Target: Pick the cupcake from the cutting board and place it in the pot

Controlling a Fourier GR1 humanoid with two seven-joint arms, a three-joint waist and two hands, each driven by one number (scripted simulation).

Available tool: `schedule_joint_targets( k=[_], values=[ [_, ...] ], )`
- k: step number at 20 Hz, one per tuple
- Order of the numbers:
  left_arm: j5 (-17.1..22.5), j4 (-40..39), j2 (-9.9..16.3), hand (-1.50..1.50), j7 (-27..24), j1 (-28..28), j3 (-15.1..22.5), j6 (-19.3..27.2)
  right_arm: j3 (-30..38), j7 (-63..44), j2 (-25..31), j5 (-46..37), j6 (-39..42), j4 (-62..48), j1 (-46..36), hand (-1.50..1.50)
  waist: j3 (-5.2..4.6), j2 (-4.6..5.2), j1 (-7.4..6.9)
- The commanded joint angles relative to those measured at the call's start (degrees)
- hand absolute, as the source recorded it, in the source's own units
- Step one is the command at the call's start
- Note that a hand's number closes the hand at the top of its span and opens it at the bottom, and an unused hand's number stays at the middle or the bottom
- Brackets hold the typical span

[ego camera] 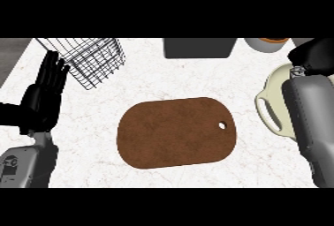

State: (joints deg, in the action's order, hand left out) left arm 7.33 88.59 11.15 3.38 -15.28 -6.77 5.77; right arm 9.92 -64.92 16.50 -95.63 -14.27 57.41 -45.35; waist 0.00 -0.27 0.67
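The brown cutting board [175,132] lies in the middle of the white counter with nothing on it. No cupcake shows anywhere. At the right edge stands the cream pot [269,106], with one handle facing the board. My grey right forearm lies across the pot and hides most of it. My right hand [312,55] is above the pot's far side, partly cut off by the picture's edge, and whatever it may hold is hidden. My left hand [46,95] rests open at the left edge, fingers pointing up, well apart from the board.
A wire basket [91,59] lies tilted at the back left, just right of my left hand. A dark grey box [199,47] stands at the back centre. A grey cup with orange contents [266,44] stands at the back right.
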Motion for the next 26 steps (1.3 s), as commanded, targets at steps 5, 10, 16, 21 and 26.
schedule_joint_targets(
  k=[5, 10, 16, 21, 26],
  values=[
    [0.62, -1.56, 1.12, 0.00, 1.38, -2.66, -1.46, -0.47, 4.94, 1.89, 1.25, 5.56, -2.63, 15.59, 15.85, 1.50, 0.00, 0.10, 0.33],
    [0.06, 4.63, 0.45, 0.00, 0.57, 4.08, 0.15, -1.78, 9.63, 6.12, 4.52, 8.36, -7.21, 10.17, 17.63, 1.50, 0.02, 0.23, -0.92],
    [-0.62, -2.84, -0.61, 0.00, -1.26, -3.02, -0.77, -0.35, 13.32, 11.49, 4.58, 14.75, -10.48, 0.71, 19.33, 1.50, 0.03, 0.40, -0.59],
    [-0.56, 2.24, -0.28, 0.00, 1.35, 0.38, -0.07, -0.40, 20.84, 20.22, 4.79, 31.36, -11.60, -1.38, 17.78, -1.50, 0.09, 0.23, -0.86],
    [-1.27, -3.76, -0.85, 0.00, -1.18, -3.46, 0.13, -0.99, 20.76, 34.30, 5.98, 37.91, -17.02, -10.59, 16.70, -1.50, 0.07, 0.54, -0.85]
  ],
)
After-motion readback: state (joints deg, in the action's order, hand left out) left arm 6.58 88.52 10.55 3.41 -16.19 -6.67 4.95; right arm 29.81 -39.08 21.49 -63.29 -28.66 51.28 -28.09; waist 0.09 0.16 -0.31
